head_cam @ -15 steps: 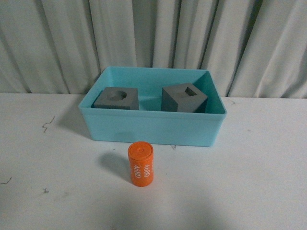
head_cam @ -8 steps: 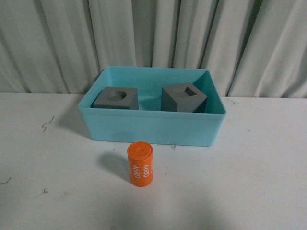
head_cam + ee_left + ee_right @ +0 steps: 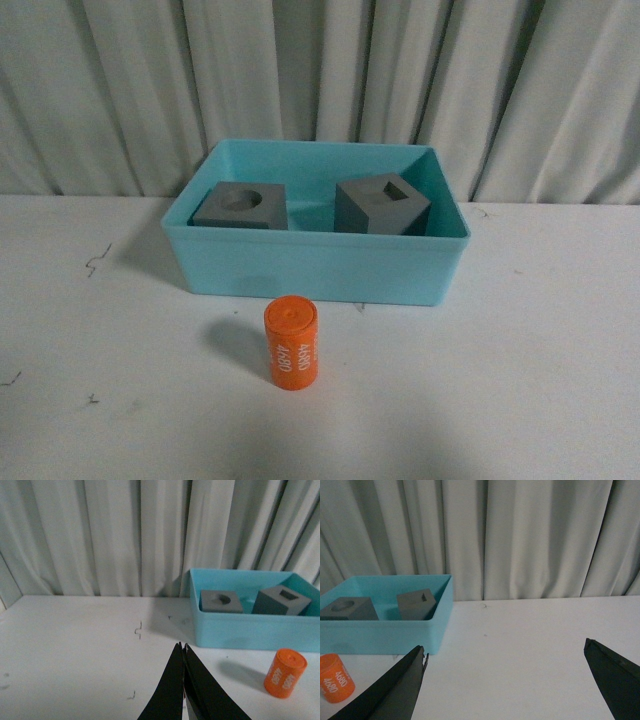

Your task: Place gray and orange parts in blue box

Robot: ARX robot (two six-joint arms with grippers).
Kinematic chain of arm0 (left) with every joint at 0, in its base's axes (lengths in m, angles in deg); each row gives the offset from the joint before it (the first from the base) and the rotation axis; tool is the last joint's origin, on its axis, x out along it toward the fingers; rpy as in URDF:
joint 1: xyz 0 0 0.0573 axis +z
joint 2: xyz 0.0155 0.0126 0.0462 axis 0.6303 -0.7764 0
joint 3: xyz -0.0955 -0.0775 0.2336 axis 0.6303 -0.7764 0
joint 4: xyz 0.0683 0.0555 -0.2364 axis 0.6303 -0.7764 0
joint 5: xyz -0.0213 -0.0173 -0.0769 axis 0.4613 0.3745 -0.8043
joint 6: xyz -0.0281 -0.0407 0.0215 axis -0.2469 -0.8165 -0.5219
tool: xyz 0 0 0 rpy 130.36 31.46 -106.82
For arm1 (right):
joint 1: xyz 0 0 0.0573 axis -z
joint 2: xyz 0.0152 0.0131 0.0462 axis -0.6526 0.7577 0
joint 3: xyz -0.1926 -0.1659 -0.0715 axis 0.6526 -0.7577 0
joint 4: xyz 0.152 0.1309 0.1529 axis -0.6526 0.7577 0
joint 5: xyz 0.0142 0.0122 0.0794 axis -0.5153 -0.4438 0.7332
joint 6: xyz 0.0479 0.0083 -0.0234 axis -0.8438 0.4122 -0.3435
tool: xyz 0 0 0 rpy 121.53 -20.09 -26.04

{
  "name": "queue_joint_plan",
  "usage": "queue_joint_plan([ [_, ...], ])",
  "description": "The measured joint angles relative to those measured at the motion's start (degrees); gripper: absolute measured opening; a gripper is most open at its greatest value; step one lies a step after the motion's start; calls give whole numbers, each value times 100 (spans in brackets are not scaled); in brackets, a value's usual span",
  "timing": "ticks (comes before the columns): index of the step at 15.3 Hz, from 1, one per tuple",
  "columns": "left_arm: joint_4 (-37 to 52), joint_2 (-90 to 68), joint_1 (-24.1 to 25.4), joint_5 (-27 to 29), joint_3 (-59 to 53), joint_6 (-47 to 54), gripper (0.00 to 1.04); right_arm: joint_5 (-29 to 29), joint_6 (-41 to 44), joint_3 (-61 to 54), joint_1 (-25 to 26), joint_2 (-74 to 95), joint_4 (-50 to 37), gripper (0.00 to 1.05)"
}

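Observation:
The light blue box [image 3: 315, 265] stands at the middle of the white table. Inside it sit two gray cubes: one with a round recess [image 3: 241, 205] on the left, one with a rectangular recess [image 3: 382, 204] on the right, tilted. The orange cylinder [image 3: 291, 344] with white numerals lies on the table just in front of the box. Neither arm shows in the front view. My left gripper [image 3: 182, 646] is shut and empty, over the table to the left of the cylinder [image 3: 285, 673]. My right gripper [image 3: 505, 647] is open and empty, to the right of the box [image 3: 385, 630].
The white table [image 3: 540, 370] has small dark marks [image 3: 98, 260] on its left side. Gray pleated curtains [image 3: 320, 70] hang behind the table's far edge.
The box and the orange cylinder sit a few pixels further left in the front view than a second ago; my left gripper has shut, risen and turned.

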Motion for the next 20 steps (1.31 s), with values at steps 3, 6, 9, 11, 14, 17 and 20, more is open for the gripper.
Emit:
queue_joint_plan([
  [3,28,13,2,4,-2,-2,2,0,0,0,0,2,0,98],
  [6,26,13,2,0,0,0,2,0,0,0,0,2,0,98],
  [9,26,13,2,0,0,-2,21,0,0,0,0,2,0,98],
  [11,26,13,2,0,-2,-2,46,0,0,0,0,2,0,98],
  [14,26,13,2,0,-2,-2,83,0,0,0,0,2,2,98],
  [17,26,13,2,0,-2,2,97,0,0,0,0,2,2,98],
  [20,22,13,2,2,-2,2,98,129,-214,378,271,562,984,98],
])
